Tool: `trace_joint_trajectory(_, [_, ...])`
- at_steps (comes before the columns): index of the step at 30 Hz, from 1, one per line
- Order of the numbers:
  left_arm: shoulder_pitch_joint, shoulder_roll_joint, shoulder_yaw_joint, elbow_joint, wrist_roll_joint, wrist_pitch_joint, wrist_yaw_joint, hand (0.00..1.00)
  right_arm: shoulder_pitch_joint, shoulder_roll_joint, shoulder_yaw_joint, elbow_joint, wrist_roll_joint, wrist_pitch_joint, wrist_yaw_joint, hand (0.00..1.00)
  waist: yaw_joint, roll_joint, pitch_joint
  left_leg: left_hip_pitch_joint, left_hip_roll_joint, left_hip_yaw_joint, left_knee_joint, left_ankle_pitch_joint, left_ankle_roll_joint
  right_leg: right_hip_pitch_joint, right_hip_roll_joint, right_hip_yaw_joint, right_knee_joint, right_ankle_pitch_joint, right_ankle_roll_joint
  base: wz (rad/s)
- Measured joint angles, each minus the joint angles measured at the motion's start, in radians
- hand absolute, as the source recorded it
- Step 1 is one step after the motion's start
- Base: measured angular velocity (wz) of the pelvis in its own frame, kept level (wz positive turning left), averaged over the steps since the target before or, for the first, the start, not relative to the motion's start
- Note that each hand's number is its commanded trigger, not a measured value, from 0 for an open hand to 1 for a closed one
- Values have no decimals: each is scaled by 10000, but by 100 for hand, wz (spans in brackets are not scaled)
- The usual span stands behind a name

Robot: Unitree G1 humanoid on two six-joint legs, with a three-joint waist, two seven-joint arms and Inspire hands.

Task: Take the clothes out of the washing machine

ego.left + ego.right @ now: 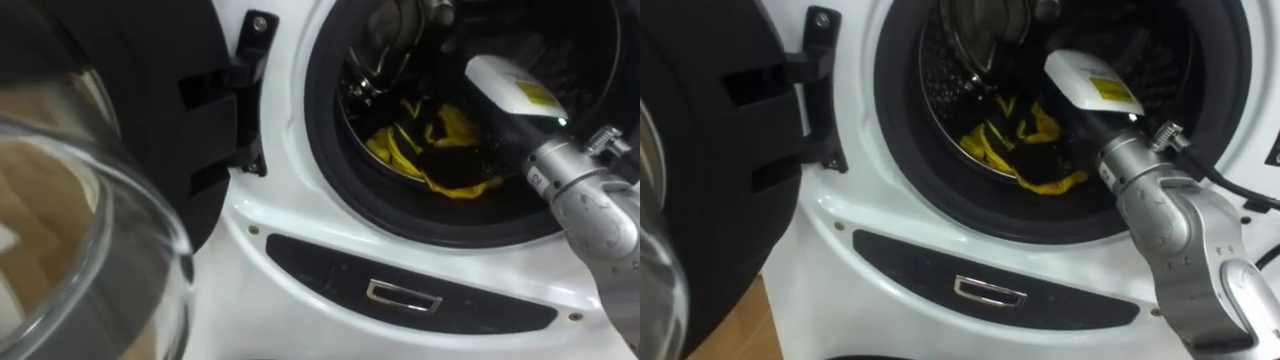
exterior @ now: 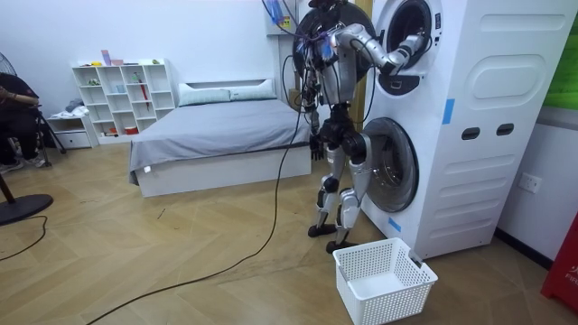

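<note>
Reaching into the upper washing machine (image 1: 300, 225), the right hand (image 1: 512, 88) is just beside the yellow-and-black clothes (image 1: 440, 150) in the drum (image 1: 970, 40); whether it grips them I cannot tell. The left hand (image 2: 316, 144) hangs low.

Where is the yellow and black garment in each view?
Left eye view: yellow and black garment low in the drum, upper middle.
Right eye view: garment near the centre.
Room view: hidden inside the upper washer.
Shared landmark: round dark door seal.
</note>
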Motion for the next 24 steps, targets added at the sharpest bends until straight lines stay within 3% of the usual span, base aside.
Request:
trace_joint_trajectory(12, [-228,184,-30,233,-21,155,-86,0,-21,-14,-11,-108,-252,498,1706,0,193,-72,-4,241,4,165,-213,22,27,144,118,164,-151,78,16,-3])
trace_joint_trajectory(17, [-348,183,-37,235,48,362,-222,0,25,-8,-14,-101,-431,904,2436,0,284,-235,-9,258,11,174,-227,23,26,164,133,181,-115,83,7,0])
trace_joint_trajectory(24, [-539,225,-201,170,39,437,-216,0,254,-7,30,-111,-431,1211,2653,0,408,-325,9,285,9,165,-209,21,28,218,133,157,-152,91,17,0])
